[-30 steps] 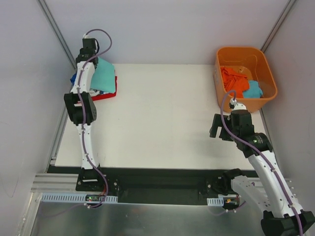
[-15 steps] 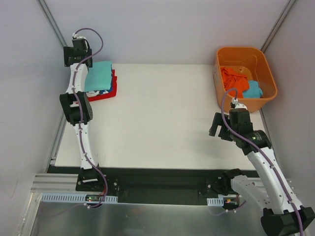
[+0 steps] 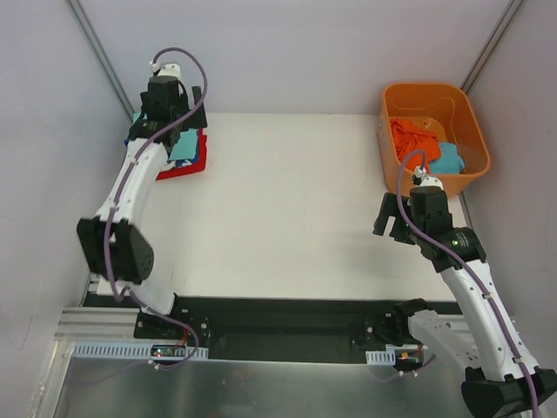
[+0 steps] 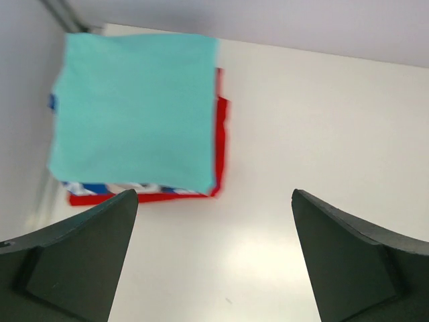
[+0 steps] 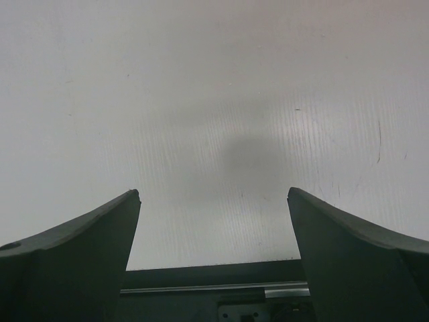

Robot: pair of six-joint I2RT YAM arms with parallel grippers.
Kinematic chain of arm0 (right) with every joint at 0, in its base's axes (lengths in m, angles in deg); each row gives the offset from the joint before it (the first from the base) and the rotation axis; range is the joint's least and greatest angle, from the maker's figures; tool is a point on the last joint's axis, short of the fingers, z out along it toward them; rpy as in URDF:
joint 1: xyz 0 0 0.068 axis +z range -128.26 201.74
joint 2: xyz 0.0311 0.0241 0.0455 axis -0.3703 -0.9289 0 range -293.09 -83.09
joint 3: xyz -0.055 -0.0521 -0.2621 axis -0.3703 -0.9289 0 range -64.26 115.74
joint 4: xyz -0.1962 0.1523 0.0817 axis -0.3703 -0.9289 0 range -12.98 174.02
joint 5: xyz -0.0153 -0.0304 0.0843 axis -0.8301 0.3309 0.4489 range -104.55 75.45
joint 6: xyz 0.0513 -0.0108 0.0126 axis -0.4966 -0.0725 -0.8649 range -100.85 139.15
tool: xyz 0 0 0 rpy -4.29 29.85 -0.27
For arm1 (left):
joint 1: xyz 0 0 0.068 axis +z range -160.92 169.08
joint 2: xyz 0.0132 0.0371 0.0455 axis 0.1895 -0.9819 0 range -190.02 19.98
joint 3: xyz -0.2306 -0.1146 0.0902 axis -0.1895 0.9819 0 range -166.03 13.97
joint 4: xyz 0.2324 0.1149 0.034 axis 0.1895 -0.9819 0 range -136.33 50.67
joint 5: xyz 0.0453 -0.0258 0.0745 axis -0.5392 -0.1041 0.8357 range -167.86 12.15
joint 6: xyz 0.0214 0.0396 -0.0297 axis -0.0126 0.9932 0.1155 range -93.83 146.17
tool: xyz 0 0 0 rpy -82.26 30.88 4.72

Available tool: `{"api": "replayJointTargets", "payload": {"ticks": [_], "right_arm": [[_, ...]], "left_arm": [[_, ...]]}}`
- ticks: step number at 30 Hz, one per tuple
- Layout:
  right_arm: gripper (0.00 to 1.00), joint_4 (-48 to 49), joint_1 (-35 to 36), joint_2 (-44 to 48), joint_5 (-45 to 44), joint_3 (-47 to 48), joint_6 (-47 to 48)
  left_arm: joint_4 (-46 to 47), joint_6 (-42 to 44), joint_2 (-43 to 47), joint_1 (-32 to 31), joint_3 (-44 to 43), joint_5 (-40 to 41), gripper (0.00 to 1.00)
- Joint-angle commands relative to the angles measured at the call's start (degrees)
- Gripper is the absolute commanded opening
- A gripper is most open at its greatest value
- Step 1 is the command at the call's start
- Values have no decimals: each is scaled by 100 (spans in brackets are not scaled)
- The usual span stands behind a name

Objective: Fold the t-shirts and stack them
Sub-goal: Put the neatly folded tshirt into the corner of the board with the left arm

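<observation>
A folded mint-teal t-shirt tops a stack at the table's far left corner. Under it show a strip of the royal-blue t-shirt and the edge of the red t-shirt. In the top view my left arm covers most of this stack. My left gripper hangs open above the stack's near right side, nothing between its fingers. My right gripper stands open over bare table at the right, empty in the right wrist view.
An orange plastic tub sits at the far right corner, holding a crumpled orange cloth and a blue-teal cloth. Grey walls close in the white table at the back and sides. A black rail runs along the near edge.
My left gripper went from shut to open, leaving the mint-teal t-shirt on the stack, and the arm swung over it. The right arm barely shifted.
</observation>
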Motion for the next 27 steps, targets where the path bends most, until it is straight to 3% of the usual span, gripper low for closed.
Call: {"api": "replayJointTargets", "payload": {"ticks": [1,4,7,10,15,27], "right_arm": [[96,310,21,91,100,74,142],[96,643,21,170,320,-128,107],[96,1117,30,275,426,-602,90],[96,1759,30,442,408,-1322,20],[96,2786,30,811,663,-2403,-200],[96,2867,38,1224,338,-2677,-34]], "left_arm": [[-119,-1968,1392,-201,1714,-1188,99],[-145,-2524,2017,-692,2744,-1347,99],[-172,-3051,2623,-1561,3754,-708,99],[-163,-3447,3064,-2222,4651,-564,99],[-348,-3597,3643,-2425,5288,-354,99],[-426,-3571,5077,-2442,5824,138,99]]}}
